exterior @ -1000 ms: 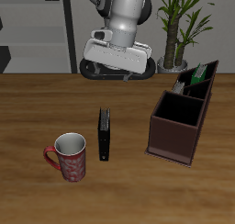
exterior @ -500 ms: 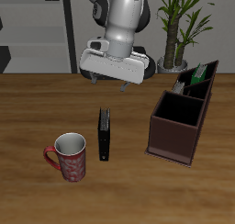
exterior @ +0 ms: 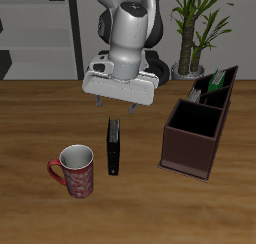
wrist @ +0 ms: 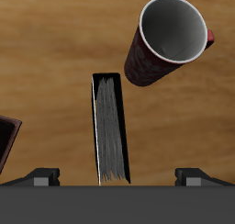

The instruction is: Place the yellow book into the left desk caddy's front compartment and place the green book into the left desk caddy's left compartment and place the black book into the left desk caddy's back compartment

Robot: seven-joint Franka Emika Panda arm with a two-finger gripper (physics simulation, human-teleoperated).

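- My gripper (exterior: 119, 107) hangs in the air over the black book (exterior: 114, 146), fingers spread wide apart with nothing between them.
- In the wrist view the two fingertips (wrist: 42, 175) sit well out on either side of the book, so there's free space on both flanks.
- The black book (wrist: 110, 128) stands on edge on the table (exterior: 40, 118), page side up. Its long axis runs from the back of the table toward the front edge, crossing the line between my fingers.
- The mug (exterior: 76, 170) is near the book's front end but not touching it, off to one side of the fingers.
- The left desk caddy (exterior: 195, 138) is on the book's other side, well apart, with bare wood between them.
- The green book (exterior: 212, 81) already leans in the caddy's far end, back by the plant (exterior: 199, 28).
- Can't spot the yellow book for sure.
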